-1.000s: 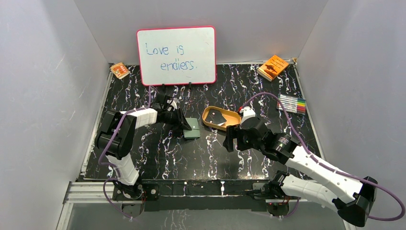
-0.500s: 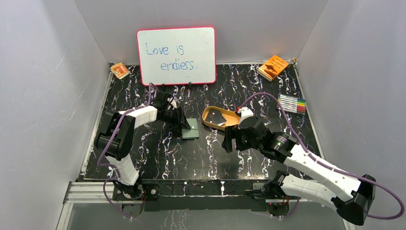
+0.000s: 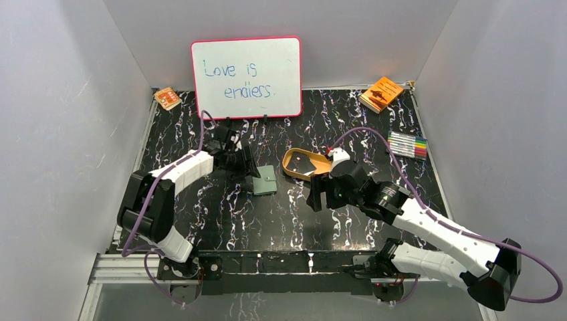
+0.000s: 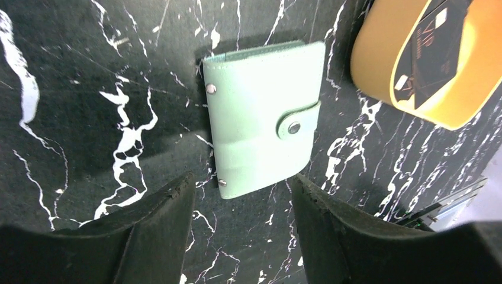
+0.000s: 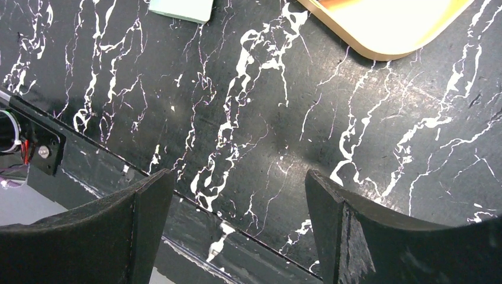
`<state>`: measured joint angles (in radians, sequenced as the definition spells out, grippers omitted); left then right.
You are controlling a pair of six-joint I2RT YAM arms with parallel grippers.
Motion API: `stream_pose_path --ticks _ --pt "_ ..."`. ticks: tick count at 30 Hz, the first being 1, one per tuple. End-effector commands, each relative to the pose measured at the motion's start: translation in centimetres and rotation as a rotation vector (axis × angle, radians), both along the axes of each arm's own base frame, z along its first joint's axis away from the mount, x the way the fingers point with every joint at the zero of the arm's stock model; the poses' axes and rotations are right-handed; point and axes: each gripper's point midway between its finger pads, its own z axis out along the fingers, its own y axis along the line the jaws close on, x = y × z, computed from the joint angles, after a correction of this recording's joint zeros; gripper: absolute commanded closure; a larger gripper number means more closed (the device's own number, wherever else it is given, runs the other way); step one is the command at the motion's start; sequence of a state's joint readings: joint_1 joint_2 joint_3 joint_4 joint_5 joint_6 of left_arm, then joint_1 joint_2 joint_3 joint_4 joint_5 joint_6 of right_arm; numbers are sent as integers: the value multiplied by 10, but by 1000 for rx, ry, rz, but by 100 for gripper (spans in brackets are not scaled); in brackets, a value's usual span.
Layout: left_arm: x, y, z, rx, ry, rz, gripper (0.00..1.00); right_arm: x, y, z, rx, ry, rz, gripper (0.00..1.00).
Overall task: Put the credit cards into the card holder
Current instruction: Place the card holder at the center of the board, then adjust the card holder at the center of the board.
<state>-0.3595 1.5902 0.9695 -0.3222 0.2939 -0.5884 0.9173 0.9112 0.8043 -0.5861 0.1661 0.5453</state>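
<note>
The card holder [image 3: 265,179] [image 4: 260,118] is a sage-green wallet lying flat and snapped shut on the black marble table; one corner of it shows in the right wrist view [image 5: 180,9]. A dark credit card [image 4: 435,53] [image 3: 309,168] lies inside the tan-orange oval tray [image 3: 291,159] [image 4: 373,65] just right of the wallet. My left gripper [image 3: 247,167] [image 4: 243,180] is open just off the wallet's near edge, with nothing between its fingers. My right gripper [image 3: 318,194] [image 5: 240,177] stands wide open over bare table, in front of the tray [image 5: 385,29].
A whiteboard [image 3: 246,77] stands at the back. An orange booklet [image 3: 381,93] lies back right and a small orange packet [image 3: 167,98] back left. A set of markers [image 3: 408,144] lies at the right. The table's front edge [image 5: 195,204] runs under the right gripper.
The left gripper has opened and drawn back to the left off the card holder, which now lies free on the table. The right gripper has drifted slightly left.
</note>
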Motion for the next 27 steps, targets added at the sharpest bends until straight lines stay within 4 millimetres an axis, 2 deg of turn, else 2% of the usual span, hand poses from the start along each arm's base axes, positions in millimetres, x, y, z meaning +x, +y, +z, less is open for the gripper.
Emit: stream_pose_path --ticks 1,11,27 --pt "-18 3 -12 51 30 -2 42 9 18 29 77 -48 25 11" --pt "-12 -10 -28 15 61 -18 43 11 25 40 81 -50 42 11" --pt "2 -24 -42 -20 81 -52 58 11 27 31 70 -29 39 11"
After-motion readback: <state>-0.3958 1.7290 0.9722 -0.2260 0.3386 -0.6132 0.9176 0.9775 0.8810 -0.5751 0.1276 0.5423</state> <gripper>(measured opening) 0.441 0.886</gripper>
